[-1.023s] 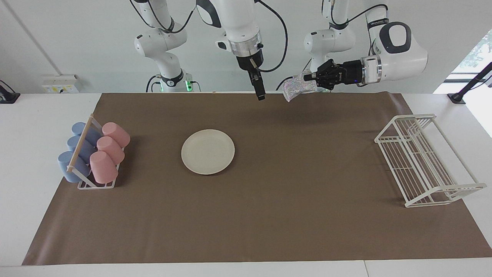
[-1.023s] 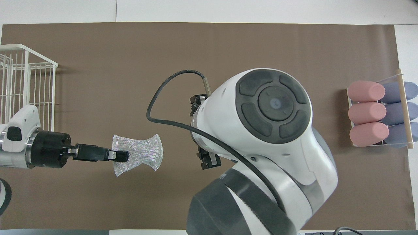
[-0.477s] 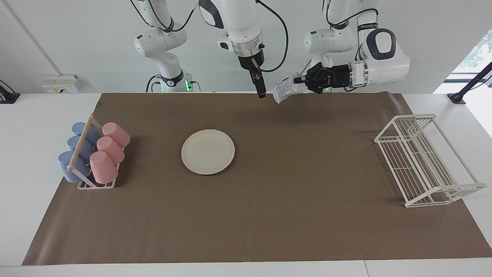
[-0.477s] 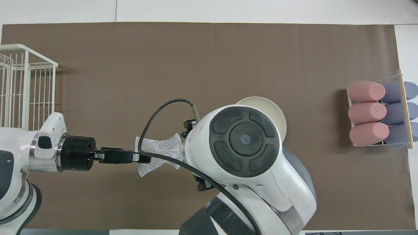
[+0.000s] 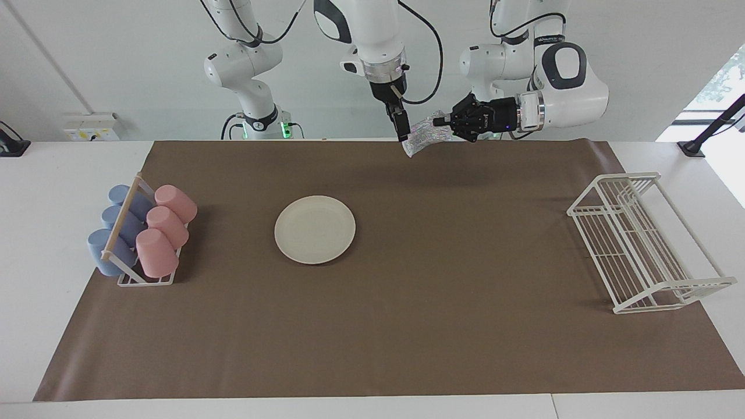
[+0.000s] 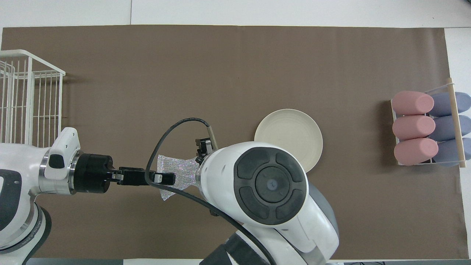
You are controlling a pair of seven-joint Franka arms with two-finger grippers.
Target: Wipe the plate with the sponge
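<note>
The cream-white plate [image 5: 315, 229] lies flat on the brown mat, toward the right arm's end; the overhead view shows it [image 6: 290, 129] partly covered by the right arm. My left gripper [image 5: 437, 122] reaches sideways in the air over the mat's edge by the robots and is shut on the silvery speckled sponge [image 5: 420, 136], which droops from it. The overhead view shows this gripper [image 6: 167, 179] and the sponge [image 6: 184, 170]. My right gripper [image 5: 402, 131] points down and meets the sponge's free edge. In the overhead view it is partly hidden under its own arm.
A rack of pink and blue cups [image 5: 139, 235] stands at the right arm's end of the mat [image 6: 427, 127]. A white wire dish rack [image 5: 640, 244] stands at the left arm's end [image 6: 25, 95].
My left gripper has carried the sponge sideways toward my right gripper. My right gripper has shifted toward the sponge and now meets it. In the overhead view the plate has come into sight.
</note>
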